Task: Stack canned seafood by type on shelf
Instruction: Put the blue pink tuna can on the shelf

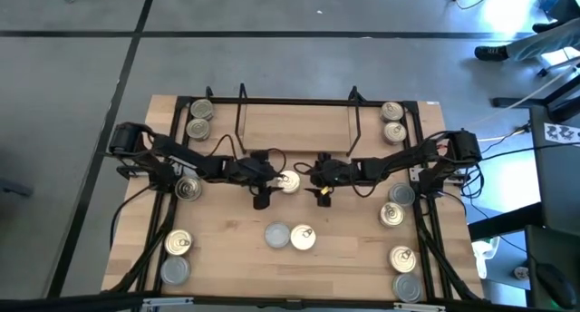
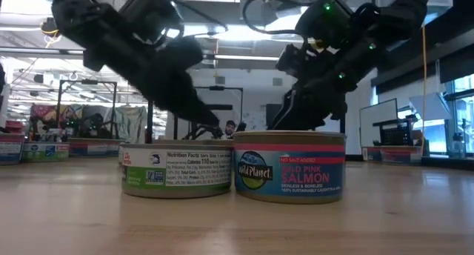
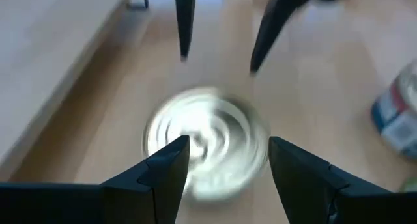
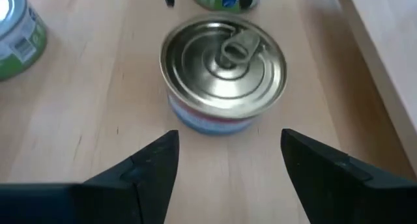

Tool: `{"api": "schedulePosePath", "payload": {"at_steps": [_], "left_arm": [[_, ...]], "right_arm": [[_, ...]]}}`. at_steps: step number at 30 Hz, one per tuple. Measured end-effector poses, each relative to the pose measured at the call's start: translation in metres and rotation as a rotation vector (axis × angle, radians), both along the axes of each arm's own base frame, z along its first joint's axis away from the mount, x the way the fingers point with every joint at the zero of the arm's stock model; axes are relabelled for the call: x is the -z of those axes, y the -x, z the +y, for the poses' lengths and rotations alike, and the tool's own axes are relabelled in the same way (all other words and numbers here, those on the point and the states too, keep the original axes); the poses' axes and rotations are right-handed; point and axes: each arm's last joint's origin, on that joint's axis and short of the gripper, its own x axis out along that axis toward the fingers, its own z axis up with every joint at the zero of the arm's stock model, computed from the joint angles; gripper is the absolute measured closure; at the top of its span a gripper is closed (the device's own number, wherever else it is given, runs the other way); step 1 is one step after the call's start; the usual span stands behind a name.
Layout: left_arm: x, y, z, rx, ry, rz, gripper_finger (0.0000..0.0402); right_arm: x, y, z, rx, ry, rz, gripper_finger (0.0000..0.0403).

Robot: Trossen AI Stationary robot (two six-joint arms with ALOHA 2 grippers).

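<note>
A pull-ring tin (image 1: 288, 181) stands on the tabletop in front of the shelf (image 1: 294, 131), between my two grippers. My left gripper (image 1: 269, 180) is open on the tin's left. In the left wrist view its fingertips (image 3: 228, 152) overlap the sides of the blurred tin (image 3: 205, 142). My right gripper (image 1: 313, 179) is open on the tin's right. Its fingers (image 4: 228, 146) stop short of the tin (image 4: 223, 64) and stand apart from it. The shelf, a black wire frame with a light board, stands at the table's far edge. My left gripper comes at the tin (image 3: 205, 142) at a downward slant from the table's left, one finger (image 3: 172, 162) toward each side of it. Whether the fingers touch it I cannot tell. The tin stands upright on the table.
Two tins stand side by side near the middle front, one green-labelled (image 2: 176, 170) and one salmon (image 2: 290, 166). More tins sit in pairs at the far-left (image 1: 199, 119) and far-right (image 1: 392, 121) corners and along both sides (image 1: 188, 187) (image 1: 397, 205). Arm cables run down both table sides.
</note>
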Motion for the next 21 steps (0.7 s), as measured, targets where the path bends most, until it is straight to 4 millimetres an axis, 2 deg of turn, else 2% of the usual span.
{"api": "schedulePosePath", "payload": {"at_steps": [6, 11, 15, 21], "left_arm": [[0.007, -0.005, 0.008, -0.012, -0.015, 0.031, 0.0190], [0.003, -0.008, 0.012, 0.003, 0.009, 0.046, 0.0152], [0.007, -0.007, 0.013, 0.008, 0.015, 0.082, 0.0130], [0.010, -0.006, 0.015, 0.015, 0.002, 0.118, 0.0135]], "right_arm": [[-0.003, -0.002, 0.000, 0.009, 0.000, -0.032, 0.0136], [-0.003, -0.002, 0.000, 0.010, 0.000, -0.031, 0.0136], [-0.002, -0.002, 0.000, 0.011, 0.000, -0.029, 0.0136], [-0.002, -0.002, 0.000, -0.007, 0.010, -0.028, 0.0136]]}}
